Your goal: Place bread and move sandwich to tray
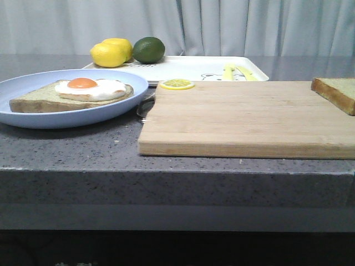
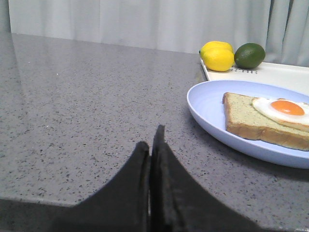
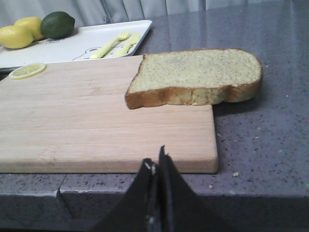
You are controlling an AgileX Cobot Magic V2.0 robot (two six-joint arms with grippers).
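The bread (image 1: 335,92) lies on the right far corner of the wooden cutting board (image 1: 244,119), overhanging its edge; it also shows in the right wrist view (image 3: 198,75). The sandwich (image 1: 75,94), toast with a fried egg, rests on the pale-blue plate (image 1: 33,113) at the left; it shows in the left wrist view too (image 2: 268,118). The white tray (image 1: 194,69) stands behind with yellow utensils (image 1: 238,72). My left gripper (image 2: 152,145) is shut and empty, left of the plate. My right gripper (image 3: 157,164) is shut and empty at the counter's front edge, near the board's corner.
Two lemons (image 1: 112,52) and a lime (image 1: 148,49) sit at the tray's left far end. A lemon slice (image 1: 177,84) lies at the board's far left corner. A metal utensil (image 1: 145,105) lies between plate and board. The counter's front edge (image 1: 177,172) drops off.
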